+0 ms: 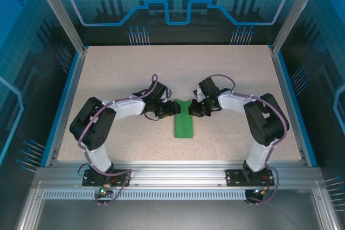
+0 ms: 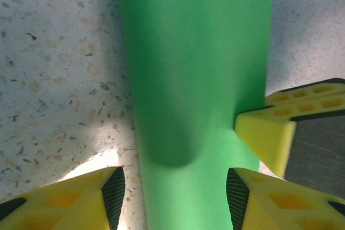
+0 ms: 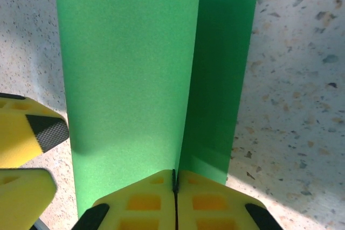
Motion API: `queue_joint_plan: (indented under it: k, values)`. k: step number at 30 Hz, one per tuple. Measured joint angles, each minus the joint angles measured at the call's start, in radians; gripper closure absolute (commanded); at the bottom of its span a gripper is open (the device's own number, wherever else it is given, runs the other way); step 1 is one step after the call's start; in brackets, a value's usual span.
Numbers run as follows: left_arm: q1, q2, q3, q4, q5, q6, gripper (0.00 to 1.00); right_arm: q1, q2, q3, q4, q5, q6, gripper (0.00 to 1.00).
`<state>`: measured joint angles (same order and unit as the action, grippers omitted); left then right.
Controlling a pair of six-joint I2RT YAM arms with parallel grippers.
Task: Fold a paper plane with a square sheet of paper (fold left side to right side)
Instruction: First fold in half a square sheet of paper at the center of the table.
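The square sheet of paper (image 1: 183, 126) is bright green and lies doubled over at mid-table, its near end flat and its far end lifted. In the right wrist view the upper flap of the sheet (image 3: 129, 68) curls over a darker lower layer. My right gripper (image 3: 173, 179) is shut on that flap's free edge. My left gripper (image 2: 175, 192) is open, and the bulging fold of the sheet (image 2: 194, 79) runs between its yellow fingers (image 2: 110, 195). The right gripper's finger (image 2: 267, 136) touches the paper's right edge there. From above, left gripper (image 1: 171, 109) and right gripper (image 1: 193, 110) meet at the sheet's far end.
The speckled beige table (image 1: 124, 74) stretches around the sheet on all sides. Blue rails (image 1: 63, 100) and aluminium posts (image 1: 59, 12) frame it. Both arm bases (image 1: 102, 173) stand on the near metal edge.
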<state>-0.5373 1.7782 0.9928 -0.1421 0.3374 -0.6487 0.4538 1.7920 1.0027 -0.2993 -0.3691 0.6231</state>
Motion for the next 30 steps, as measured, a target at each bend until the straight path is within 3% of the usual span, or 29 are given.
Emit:
queue_joint_plan:
  k: [7, 12, 20, 30]
  values:
    - [-0.009, 0.061, 0.051, -0.051, -0.010, 0.000, 0.50, 0.000, 0.003, 0.000, 0.000, 0.005, -0.002, 0.86]
    - [-0.013, 0.088, 0.077, -0.087, -0.019, -0.003, 0.53, 0.006, 0.003, 0.000, -0.008, 0.039, -0.010, 0.70]
    - [-0.015, 0.119, 0.134, -0.165, -0.027, -0.003, 0.54, 0.006, -0.111, -0.040, -0.038, 0.209, -0.003, 0.31]
    - [-0.021, 0.149, 0.192, -0.238, -0.038, 0.005, 0.53, -0.008, -0.335, -0.171, -0.021, 0.381, 0.043, 0.13]
